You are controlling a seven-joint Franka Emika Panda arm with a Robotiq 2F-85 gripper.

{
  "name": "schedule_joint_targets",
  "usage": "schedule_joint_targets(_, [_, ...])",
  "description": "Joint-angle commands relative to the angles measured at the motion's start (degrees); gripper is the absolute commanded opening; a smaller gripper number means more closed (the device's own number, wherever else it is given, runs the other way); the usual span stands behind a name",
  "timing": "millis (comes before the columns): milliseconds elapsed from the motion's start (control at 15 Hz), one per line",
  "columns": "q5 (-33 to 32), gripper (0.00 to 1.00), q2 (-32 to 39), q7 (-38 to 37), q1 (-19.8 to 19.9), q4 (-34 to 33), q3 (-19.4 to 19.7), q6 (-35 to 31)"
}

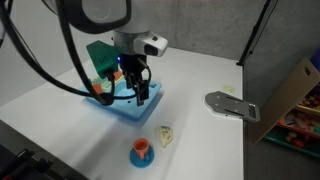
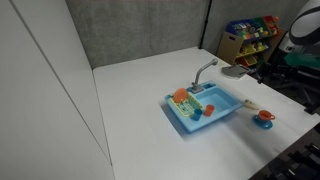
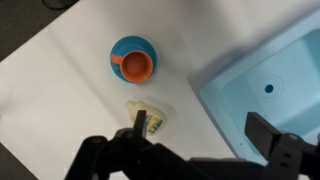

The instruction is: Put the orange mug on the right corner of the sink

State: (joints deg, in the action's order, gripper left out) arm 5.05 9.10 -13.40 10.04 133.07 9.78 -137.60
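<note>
The orange mug stands upright on a round blue saucer on the white table, apart from the sink. It also shows in both exterior views. The light blue sink has a grey faucet. My gripper is open and empty. It hangs over the sink's edge and the table beside it, between the sink and the mug.
A small yellowish packet lies on the table by my left finger. An orange dish and small toys sit beside the sink's basin. A flat grey object lies farther off. A toy shelf stands beyond the table.
</note>
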Motion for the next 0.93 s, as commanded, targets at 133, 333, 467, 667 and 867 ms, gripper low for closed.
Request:
schedule_joint_targets(133, [0.46,1.0,7.03,1.37,-0.05,-2.34,0.25,-6.86])
schedule_joint_targets(333, [-0.16,1.0,9.72,0.59,-0.23,-3.13,0.71,-9.79])
schedule_joint_targets(467, [-0.9,1.0,11.06,0.09,-0.44,-3.59,1.3,-10.81])
schedule_joint_targets(667, [-0.5,1.0,12.39,0.49,-0.19,-4.34,1.61,-10.49])
schedule_joint_targets(867, [0.02,1.0,11.67,0.32,-0.42,-2.8,1.44,-10.82])
